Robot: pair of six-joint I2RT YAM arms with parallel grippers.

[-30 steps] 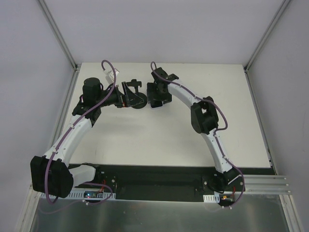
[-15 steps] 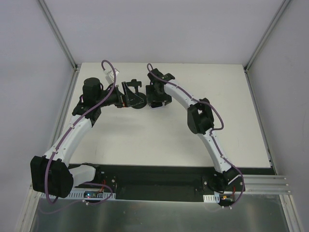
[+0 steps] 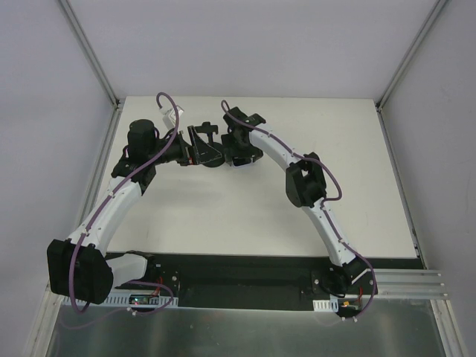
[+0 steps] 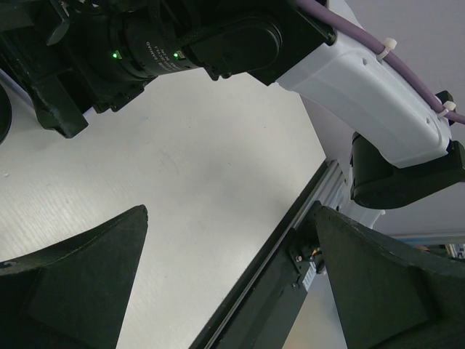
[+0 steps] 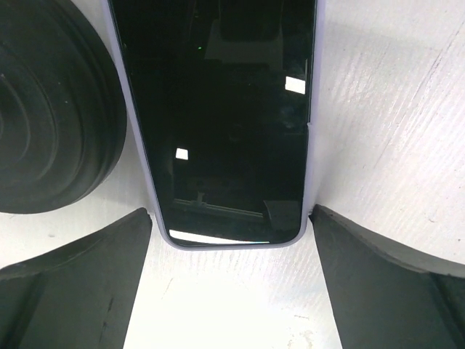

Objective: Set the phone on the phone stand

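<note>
From above, the left arm (image 3: 111, 208) reaches to the far left part of the white counter (image 3: 372, 149). The left jaws are high above the counter and in this view overlap the phone stand (image 3: 208, 152), a small black shape with its bracket toward the back wall. The right arm (image 3: 327, 223) curves in from the other side. The right jaws point down at the counter just to the right of the stand. The phone is partly hidden beneath them in this view.

In the left wrist view, the left jaws are spread wide. One dark finger (image 4: 80, 276) is at each lower corner, with only bare counter between them, so they hold nothing. The white-shelled right arm and its black wrist fill the top of the picture.

In the right wrist view, the phone (image 5: 225, 109) lies flat on the counter, dark screen up, with its pale edge showing all round. Its near end sits between the right jaws, which are spread about as wide as the phone. Each finger (image 5: 87, 283) tip sits right at one long edge. I cannot tell whether the tips are pressing on the phone or only bracketing it. The stand's round ribbed base is just beside the phone's left edge, and the phone is not on the stand
</note>
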